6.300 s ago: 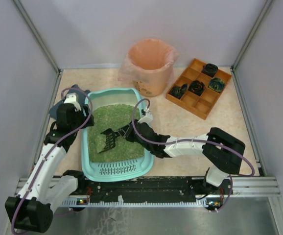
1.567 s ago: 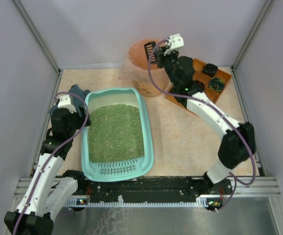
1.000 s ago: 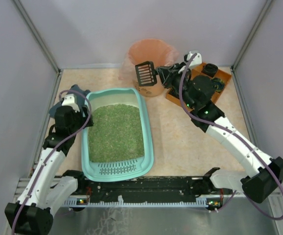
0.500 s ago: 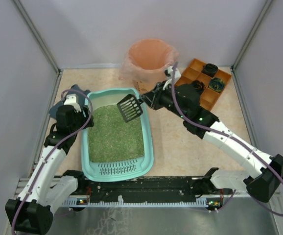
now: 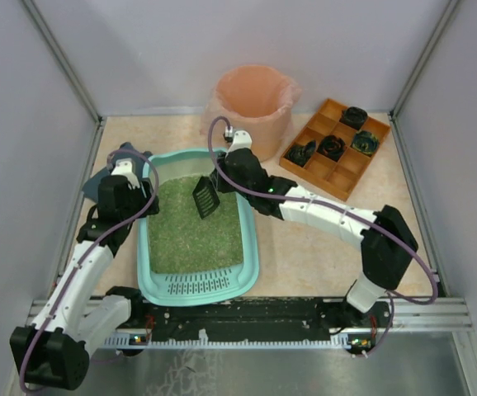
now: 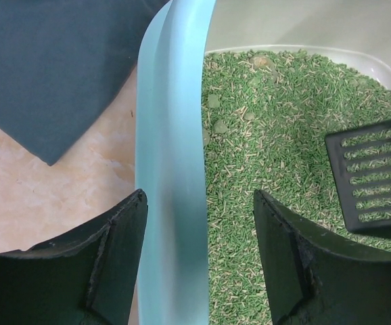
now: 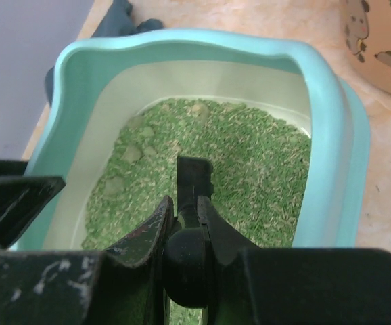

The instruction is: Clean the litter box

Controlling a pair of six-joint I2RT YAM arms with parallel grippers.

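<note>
Overhead and wrist views, read left to right. A dark blue-grey cloth (image 5: 120, 153) lies by the left edge of the worktop (image 5: 304, 247), just beside the far-left corner of the litter box (image 5: 251, 266).

The left tool (image 5: 134, 183) straddles the box's left rim. In its wrist view, one finger (image 6: 121, 250) hangs outside the rim and the other over the green litter (image 6: 263, 156). A gap shows on each side of the rim, so the tool is released and holds nothing.

The litter box, a teal tray, occupies the left half of the worktop. Its long axis runs from near edge to far edge, and its perforated ledge (image 5: 195, 285) lies at the near end. Green litter fills the basin, with a few rounded lumps (image 7: 132, 153) toward the far-left corner.

A black slotted scoop (image 5: 205, 196) is tilted over the far half of the litter. Whether its blade touches the grains cannot be told. Its handle is clenched in the right tool (image 5: 229, 167), whose arm reaches in across the box's right rim.

A round bin (image 5: 253, 107) with a peach liner stands at the far edge near the centre. An orange compartmented tray (image 5: 344, 175) sits toward the far-right corner, with small dark objects (image 5: 331, 147) in several far cells.
</note>
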